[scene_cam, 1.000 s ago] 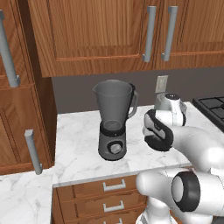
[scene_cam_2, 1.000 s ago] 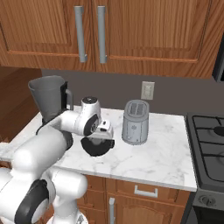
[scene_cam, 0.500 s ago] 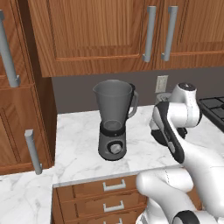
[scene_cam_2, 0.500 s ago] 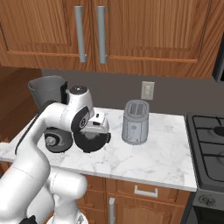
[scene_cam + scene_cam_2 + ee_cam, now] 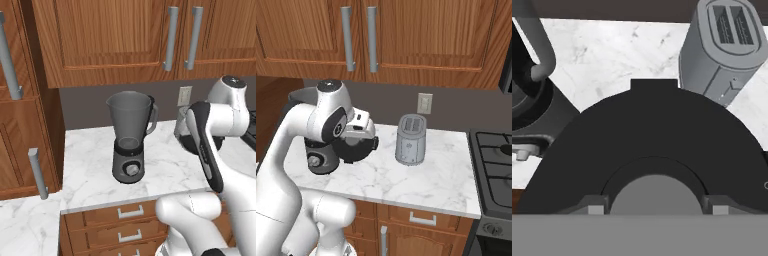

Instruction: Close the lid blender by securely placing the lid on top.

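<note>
The blender (image 5: 131, 141) stands on the counter, its translucent jar open at the top. In the right base view its dark base (image 5: 320, 161) shows behind my arm. My gripper (image 5: 358, 134) is shut on the centre knob of the black lid (image 5: 356, 148), which hangs roughly flat just right of the blender, about level with its base. In the hand view the lid (image 5: 654, 135) spreads wide with its small tab pointing up. My gripper (image 5: 654, 206) clamps the knob between both fingertips (image 5: 594, 206). The blender's handle (image 5: 537, 45) sits at the left.
A boxy silver toaster (image 5: 411, 140) stands on the marble counter (image 5: 431, 180) right of the lid, also seen in the hand view (image 5: 727, 45). A stove (image 5: 496, 160) lies at the far right. Wooden cabinets (image 5: 125, 35) hang close above the blender.
The arm has swung and lifted the lid a little off the counter, drifting it slightly toward the blender. The gripper stays shut on the lid.
</note>
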